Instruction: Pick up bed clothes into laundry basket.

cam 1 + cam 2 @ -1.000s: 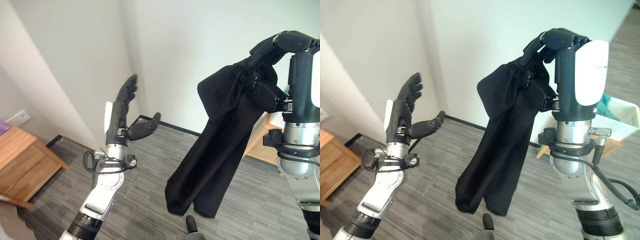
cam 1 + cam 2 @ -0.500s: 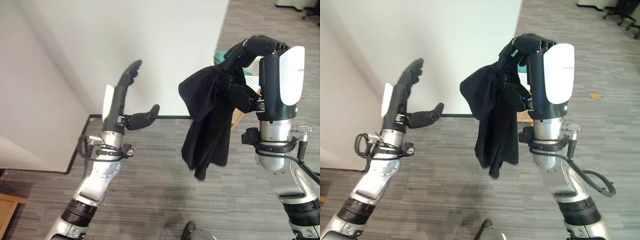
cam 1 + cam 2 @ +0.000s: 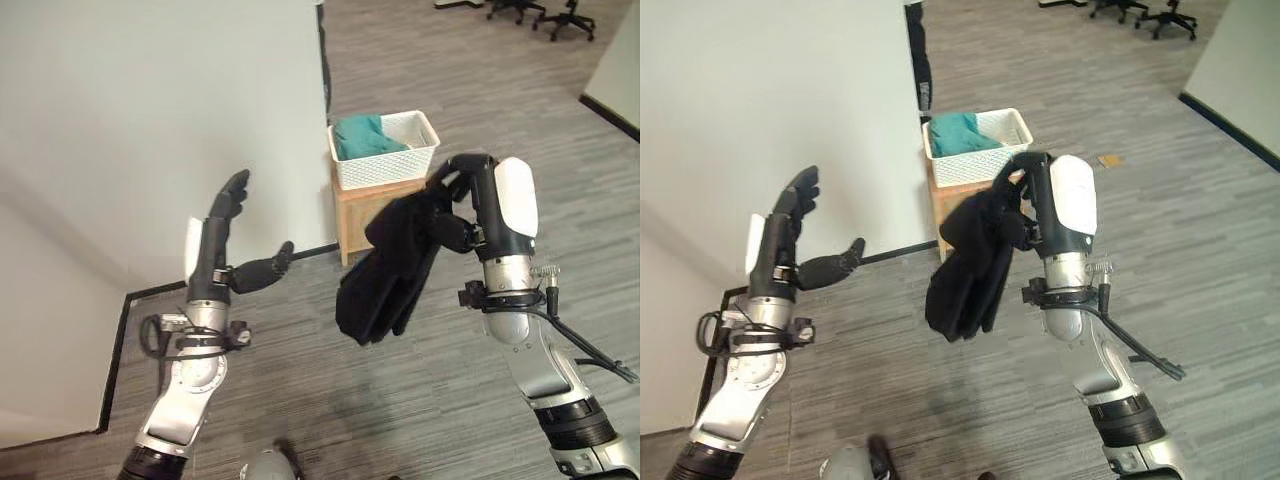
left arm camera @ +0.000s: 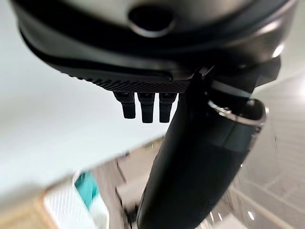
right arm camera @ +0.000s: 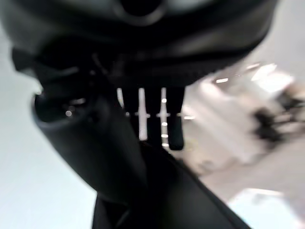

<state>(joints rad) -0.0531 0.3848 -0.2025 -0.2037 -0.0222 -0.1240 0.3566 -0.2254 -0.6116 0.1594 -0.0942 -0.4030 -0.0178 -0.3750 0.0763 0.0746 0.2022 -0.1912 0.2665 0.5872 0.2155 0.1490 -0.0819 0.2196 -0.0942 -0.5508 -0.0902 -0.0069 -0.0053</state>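
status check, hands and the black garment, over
Right hand shut on black cloth garment, held up in the air. Left hand open, raised. White mesh laundry basket ahead on wooden stand, teal cloth inside.

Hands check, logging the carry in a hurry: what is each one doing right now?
Left hand: open, fingers straight, holding nothing.
Right hand: shut on the black cloth garment, which hangs from it above the floor.

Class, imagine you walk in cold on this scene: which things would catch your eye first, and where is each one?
First, the black garment dangling above the grey floor, gripped by the raised right hand. Behind it, a white laundry basket holding teal cloth sits on a small wooden stand by the white wall. The left hand is held up open, holding nothing.
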